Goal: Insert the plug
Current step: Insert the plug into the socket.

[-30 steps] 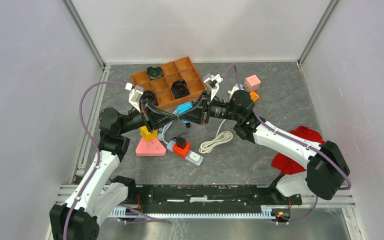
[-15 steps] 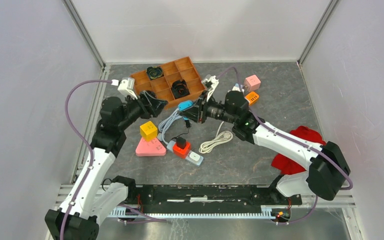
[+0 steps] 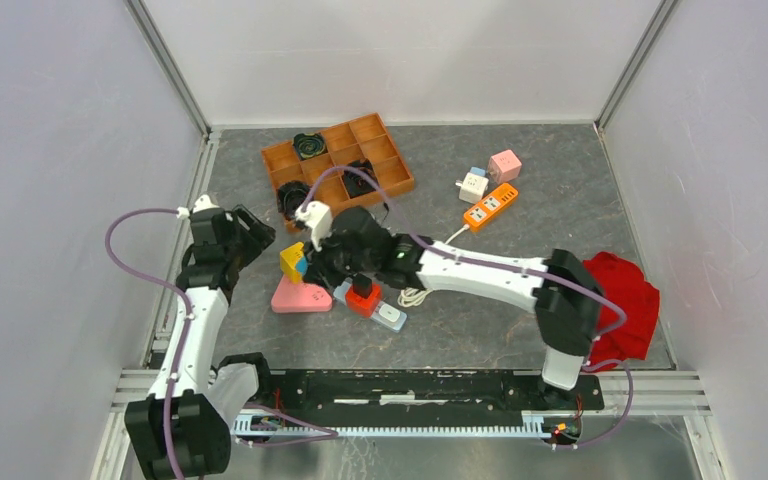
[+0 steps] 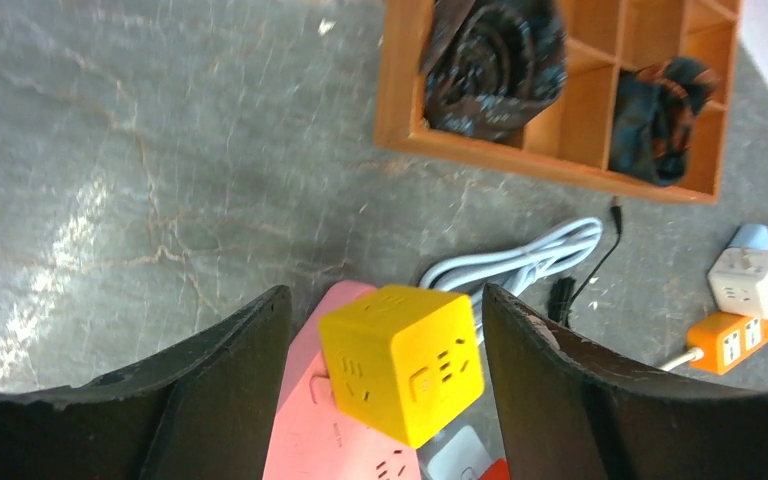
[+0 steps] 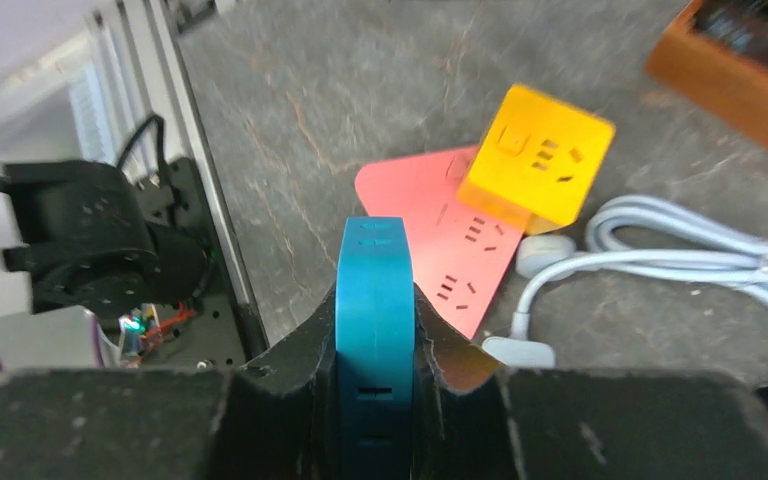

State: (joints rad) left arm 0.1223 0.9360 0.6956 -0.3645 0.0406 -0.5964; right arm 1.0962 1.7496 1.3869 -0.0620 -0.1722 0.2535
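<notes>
Grey table (image 3: 560,200): fills the floor of the top view.
Right arm (image 3: 480,268): stretches from lower right to frame centre.
Left arm (image 3: 195,320): rises along the left edge, bent toward centre.
Orange tray (image 3: 372,128): sits upper centre, with dark coiled items in some compartments.
Red cloth (image 3: 625,300): lies at the right edge.
Pink triangular socket block (image 3: 295,296): lies left of centre, with the yellow cube socket (image 3: 292,262) at its upper edge.
Left gripper (image 4: 385,300): fingers apart, empty, just left of the cube in the top view.
Right gripper (image 5: 375,310): clamped on the blue plug (image 5: 373,260), held edge-on over the pink block, lower centre of the right wrist view.
</notes>
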